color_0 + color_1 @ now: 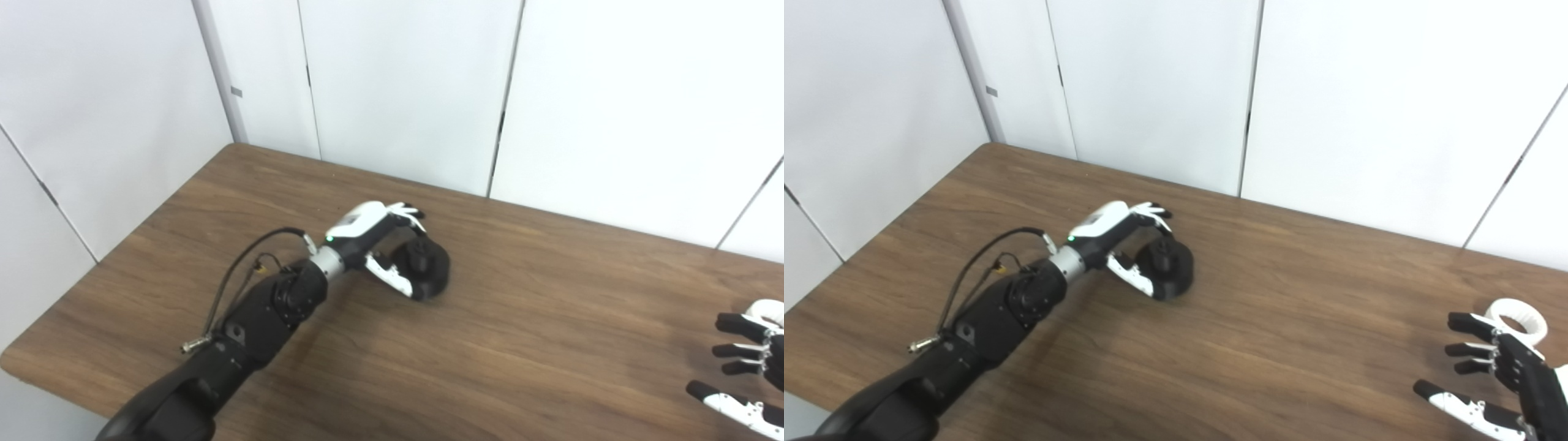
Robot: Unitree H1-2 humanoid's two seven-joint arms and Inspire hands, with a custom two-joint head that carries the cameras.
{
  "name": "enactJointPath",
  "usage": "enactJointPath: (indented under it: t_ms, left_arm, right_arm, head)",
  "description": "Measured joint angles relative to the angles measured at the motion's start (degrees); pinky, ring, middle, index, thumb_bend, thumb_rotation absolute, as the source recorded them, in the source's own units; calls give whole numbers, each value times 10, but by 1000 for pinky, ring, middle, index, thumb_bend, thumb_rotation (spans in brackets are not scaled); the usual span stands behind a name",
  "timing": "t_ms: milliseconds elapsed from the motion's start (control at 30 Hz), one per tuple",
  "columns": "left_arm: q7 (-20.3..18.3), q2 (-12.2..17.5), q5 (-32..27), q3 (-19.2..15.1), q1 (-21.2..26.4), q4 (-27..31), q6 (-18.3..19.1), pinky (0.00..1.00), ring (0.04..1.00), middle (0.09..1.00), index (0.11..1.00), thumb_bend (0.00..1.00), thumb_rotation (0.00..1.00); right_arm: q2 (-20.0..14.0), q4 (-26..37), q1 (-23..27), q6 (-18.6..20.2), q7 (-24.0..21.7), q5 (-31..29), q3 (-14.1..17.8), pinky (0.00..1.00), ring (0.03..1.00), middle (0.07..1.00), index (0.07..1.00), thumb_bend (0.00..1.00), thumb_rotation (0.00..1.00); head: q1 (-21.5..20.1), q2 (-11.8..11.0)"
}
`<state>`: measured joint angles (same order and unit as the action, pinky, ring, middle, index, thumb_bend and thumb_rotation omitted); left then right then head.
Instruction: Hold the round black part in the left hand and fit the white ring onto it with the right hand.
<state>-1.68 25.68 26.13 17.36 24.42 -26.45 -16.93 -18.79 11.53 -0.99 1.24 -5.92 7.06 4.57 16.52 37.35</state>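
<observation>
The left hand [380, 245] in the left eye view reaches far out over the table [551, 343], its fingers [407, 214] curled over the top of the round black part [429, 269] and its thumb low on the near side; the hand cups the part without being fully closed, and the part appears to rest on the wood, so I cannot tell whether it is truly gripped or only bracketed; the part lies just beyond the palm, on the side facing the other arm, with a raised hub pointing up and a little away. At the lower right corner the right hand [750, 361] is only partly in frame, fingers spread and holding nothing; a sliver of the white ring [768, 309] shows just behind its fingertips.

In the right eye view the right hand [1494, 373] is clearer: open, fingers apart, palm turned toward the middle of the table; the white ring [1516, 317] lies flat on the wood just beyond the uppermost fingers, touching or nearly so, its hole facing up. The left hand [1124, 245] sits around the black part [1167, 263] well apart from the ring, with a broad stretch of bare wood between them; the ring is plainly the right hand's to take, being just ahead of it and far from the left; the coming move, as I judge it, is a short reach forward and a closing on the ring.
</observation>
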Motion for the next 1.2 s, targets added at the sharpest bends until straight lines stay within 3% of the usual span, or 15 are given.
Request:
enactJointPath:
  t_ms: [267, 667, 700, 767, 800, 833, 900, 1067, 1200]
  left_arm:
    - [-32, -22, 3, 47, -9, 45, -37, 965, 1000, 923, 486, 522, 76]
    - [-71, -55, 9, 96, -27, 108, -40, 979, 1000, 928, 486, 520, 78]
    - [-74, -57, 11, 102, -28, 112, -41, 978, 1000, 926, 486, 520, 79]
    - [-75, -62, 12, 109, -31, 114, -43, 968, 1000, 914, 485, 520, 79]
    - [-75, -67, 15, 116, -30, 114, -45, 963, 1000, 910, 485, 520, 79]
    - [-75, -73, 19, 122, -29, 114, -50, 959, 1000, 907, 485, 520, 79]
    - [-72, -83, 20, 129, -35, 113, -65, 957, 999, 904, 485, 520, 78]
    - [-68, -90, 27, 136, -36, 110, -77, 965, 999, 906, 484, 520, 78]
    - [-66, -89, 32, 136, -36, 110, -80, 955, 999, 909, 483, 520, 77]
  right_arm:
    - [0, 3, 1, 0, 0, 0, 0, 524, 623, 742, 724, 688, 123]
    - [0, 19, 1, 5, 0, 2, 0, 525, 620, 738, 727, 680, 131]
    - [0, 6, 4, -13, 2, 6, -3, 527, 627, 748, 737, 673, 151]
    - [5, -95, 34, -82, 16, 19, -16, 469, 626, 779, 766, 653, 403]
    - [12, -150, 49, -88, 23, 28, -18, 439, 623, 788, 770, 660, 493]
    - [17, -170, 50, -93, 35, 28, -18, 419, 620, 795, 771, 671, 562]
    - [23, -143, 44, -100, 36, 32, -20, 413, 622, 795, 770, 688, 608]
    - [23, -80, 34, -65, 21, 31, -19, 439, 625, 782, 756, 667, 542]
    - [21, -44, 23, -33, 14, 31, -14, 468, 633, 782, 754, 616, 420]
  head:
    - [-4, 3]
    - [-11, 8]
    - [-15, 11]
    - [-15, 11]
    - [-18, 12]
    - [-18, 12]
    - [-19, 14]
    - [-32, 19]
    - [-45, 23]
